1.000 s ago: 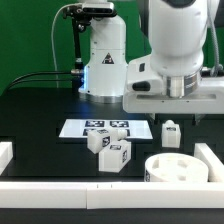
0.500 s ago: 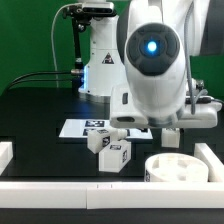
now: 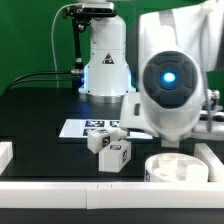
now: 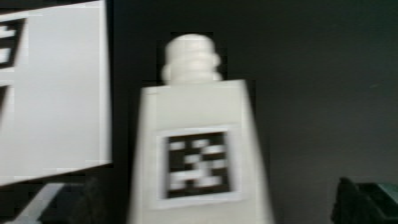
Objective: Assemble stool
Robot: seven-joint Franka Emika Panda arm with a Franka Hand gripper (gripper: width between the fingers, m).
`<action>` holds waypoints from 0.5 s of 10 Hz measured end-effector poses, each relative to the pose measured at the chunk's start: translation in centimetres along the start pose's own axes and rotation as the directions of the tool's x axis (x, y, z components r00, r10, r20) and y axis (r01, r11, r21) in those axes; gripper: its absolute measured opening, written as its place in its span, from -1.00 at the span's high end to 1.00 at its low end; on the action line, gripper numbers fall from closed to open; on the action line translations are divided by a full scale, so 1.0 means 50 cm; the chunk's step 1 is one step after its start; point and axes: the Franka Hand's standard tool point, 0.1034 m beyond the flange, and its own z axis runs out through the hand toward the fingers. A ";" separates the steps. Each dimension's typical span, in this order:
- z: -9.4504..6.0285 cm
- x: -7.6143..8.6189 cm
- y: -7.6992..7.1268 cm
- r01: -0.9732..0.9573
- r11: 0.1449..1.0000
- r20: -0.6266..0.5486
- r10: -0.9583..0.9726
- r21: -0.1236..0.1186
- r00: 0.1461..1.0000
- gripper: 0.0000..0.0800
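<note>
In the exterior view the arm (image 3: 170, 85) fills the exterior view's right side and hides its own gripper, so from here I cannot tell how the tool stands. The round white seat (image 3: 176, 168) lies on the black table (image 3: 40, 110), low at the exterior view's right, partly behind the front rail. Two legs (image 3: 100, 140) lie touching each other just in front of the marker board (image 3: 78, 127), and a white rail (image 3: 90, 187) runs along the front edge. In the wrist view one leg (image 4: 199, 130) shows its tag (image 4: 199, 162) and its ridged tip (image 4: 192, 58), close beside the marker board (image 4: 45, 90). The gripper (image 4: 210, 205) is wide: its dark fingers (image 4: 50, 205) (only blurred corners are visible) stand on both sides of this leg, not touching it.
</note>
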 end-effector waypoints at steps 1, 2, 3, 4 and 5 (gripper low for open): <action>-0.001 0.001 0.004 -0.003 1.000 0.000 0.003 0.003 1.000 -0.62; -0.001 0.001 0.005 -0.004 1.000 0.000 0.004 0.004 1.000 -0.62; -0.001 0.001 0.005 -0.004 1.000 0.001 0.004 0.004 1.000 -0.62; 0.000 0.002 0.006 -0.006 1.000 0.002 0.006 0.006 1.000 -0.62; 0.004 0.005 0.010 -0.035 0.999 0.020 0.035 0.012 0.999 -0.62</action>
